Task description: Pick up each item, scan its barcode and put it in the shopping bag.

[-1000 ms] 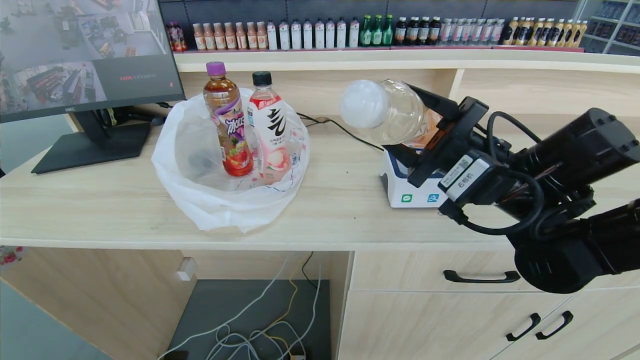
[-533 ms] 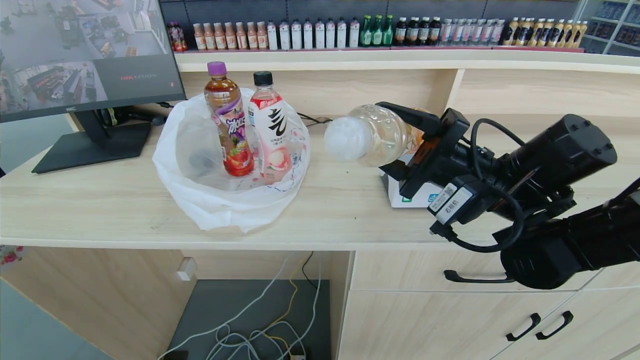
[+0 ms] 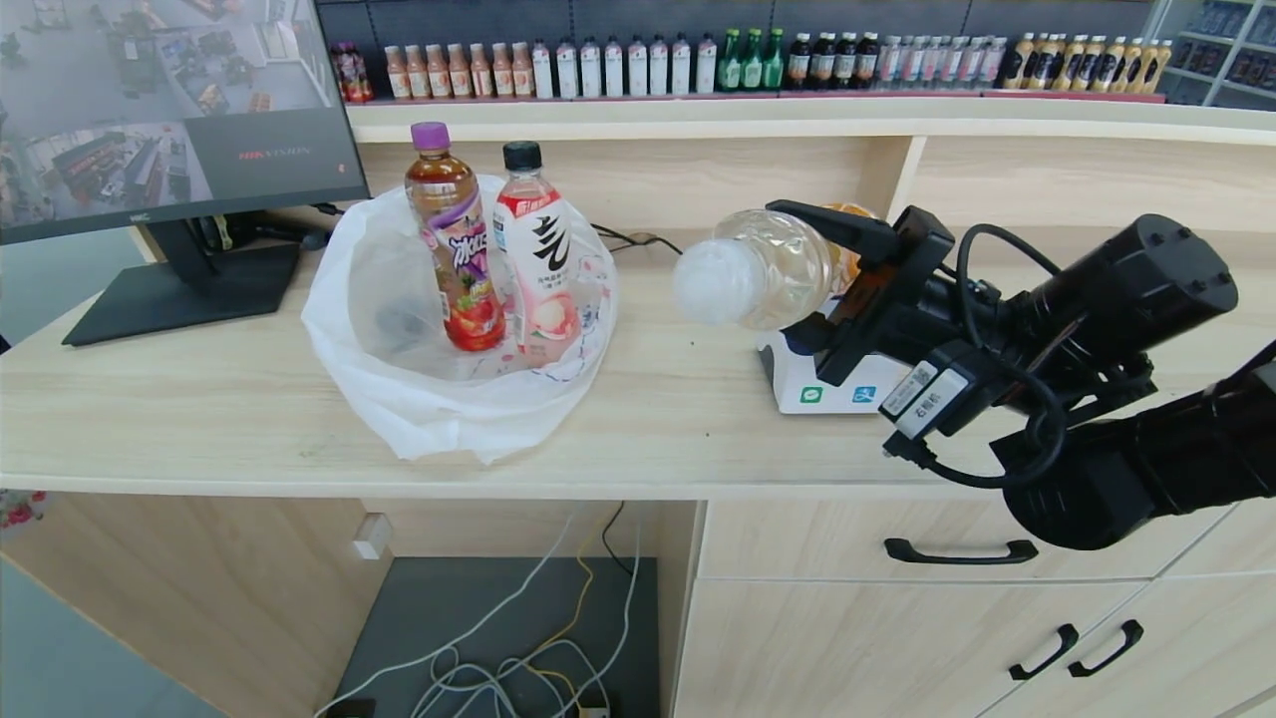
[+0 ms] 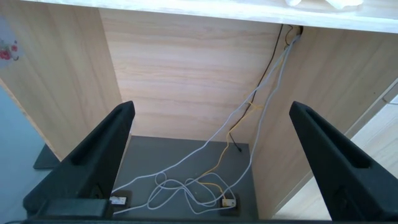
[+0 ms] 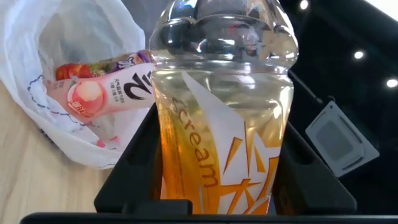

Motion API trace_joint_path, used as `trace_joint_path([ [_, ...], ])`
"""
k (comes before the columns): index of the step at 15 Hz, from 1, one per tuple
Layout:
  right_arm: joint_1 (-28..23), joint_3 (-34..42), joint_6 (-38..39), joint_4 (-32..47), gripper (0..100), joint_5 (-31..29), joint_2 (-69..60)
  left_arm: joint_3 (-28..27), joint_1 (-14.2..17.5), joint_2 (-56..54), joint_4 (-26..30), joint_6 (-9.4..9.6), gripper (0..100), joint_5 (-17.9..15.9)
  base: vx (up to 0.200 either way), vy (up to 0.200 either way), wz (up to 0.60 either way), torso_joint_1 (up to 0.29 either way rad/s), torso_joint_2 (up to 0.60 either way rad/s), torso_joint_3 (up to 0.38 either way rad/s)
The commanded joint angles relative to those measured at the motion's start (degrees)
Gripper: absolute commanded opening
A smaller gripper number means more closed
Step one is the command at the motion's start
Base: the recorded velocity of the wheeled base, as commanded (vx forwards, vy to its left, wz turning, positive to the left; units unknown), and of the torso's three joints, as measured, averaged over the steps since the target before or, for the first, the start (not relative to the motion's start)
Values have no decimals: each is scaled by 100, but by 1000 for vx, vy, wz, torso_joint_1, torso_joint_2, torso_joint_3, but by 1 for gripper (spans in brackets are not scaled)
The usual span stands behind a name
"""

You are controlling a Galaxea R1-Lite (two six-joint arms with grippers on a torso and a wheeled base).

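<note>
Bottle (image 3: 763, 269) of pale orange drink, seen from the head camera, held sideways above the table (image 3: 199, 419) by the right pincer (image 3: 802, 279), whose two dark fingers pinch its middle. The bottle hangs just over a small white scanner (image 3: 832, 384), rounded end pointing towards the white shopping bag (image 3: 399, 409) further to the robot's left. Two drinks stand upright inside the bag, a purple-capped bottle (image 3: 454, 249) and a black-capped bottle (image 3: 538, 269), touching or nearly so. Left wrist camera: the left pincer (image 4: 211, 155) sits below the table edge, spread wide with nothing between its fingers, above loose cables (image 4: 205, 180) on the floor. Right wrist camera: the held bottle runs away from the lens between the fingers (image 5: 134, 162), orange label showing, with the bag's open mouth beyond it. Likely risks from here: the smooth, rounded plastic could twist or slide in a sideways pinch as the liquid shifts, and a drop would land on the scanner or the table. The barcode may not be facing the scanner (it cannot be seen from these angles), so the scan could fail. Going into the bag, the bottle could knock over the two standing drinks, or catch the floppy rim and drag the bag.
</note>
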Motion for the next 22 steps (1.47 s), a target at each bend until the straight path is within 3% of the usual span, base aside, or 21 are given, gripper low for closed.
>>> trace_joint_path([
  [1, -136, -49, -9, -6, 0, 27, 95, 0, 0, -2, -1, -4, 100, 4, 0, 0, 0, 0, 0, 0],
  [22, -347, 197, -237, -6, 0, 150, 324, 0, 0, -2, -1, -4, 100, 4, 0, 0, 0, 0, 0, 0],
])
